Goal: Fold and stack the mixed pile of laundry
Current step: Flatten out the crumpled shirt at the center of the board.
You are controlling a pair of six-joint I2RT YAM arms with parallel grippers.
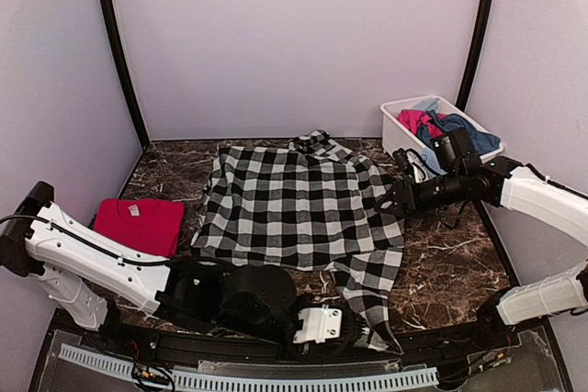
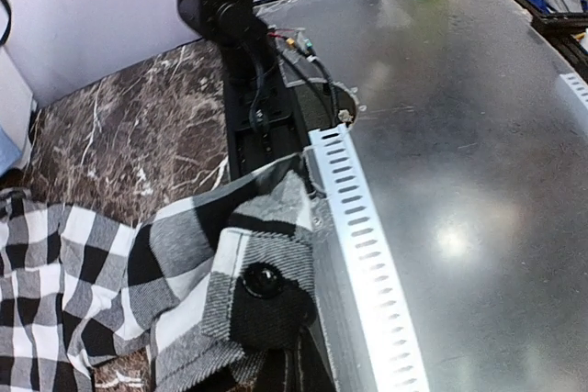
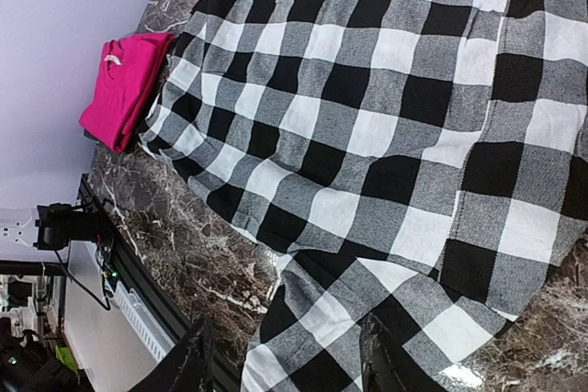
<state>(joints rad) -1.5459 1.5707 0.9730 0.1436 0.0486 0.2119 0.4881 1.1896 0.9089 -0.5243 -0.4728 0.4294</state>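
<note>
L pincer [image 1: 336, 323] is clenched, and going by the wrist view it's pinching the cuff [image 2: 262, 277] of the checked shirt [image 1: 294, 204], button side up, right at the table's [image 1: 441, 263] near edge by the slotted rail [image 2: 363, 254].

R pincer [image 3: 287, 363] is released, fingers apart, hovering over the shirt's 3 o'clock edge w/ nothing between them.

Clock per top view, 12 = back wall. Shirt lies spread flat mid-table, collar at 3, hem toward 9. The sleeve [image 1: 367, 286] trails off the lower right corner; its long axis runs roughly 12 to 6, ending at my L pincer. So from the cuff the shirt body sits at approx 11 o'clock, and that's the relation that counts. I'd judge the next move is to carry the cuff up and across toward 11 so the sleeve lands on the body. L arm is the nearer one for this; R is better placed to pin or fold the 3 o'clock side.

Red tee [image 1: 140, 224] sits folded at 9. The rest of the pile is in the tub [image 1: 397, 128] at 2.
</note>
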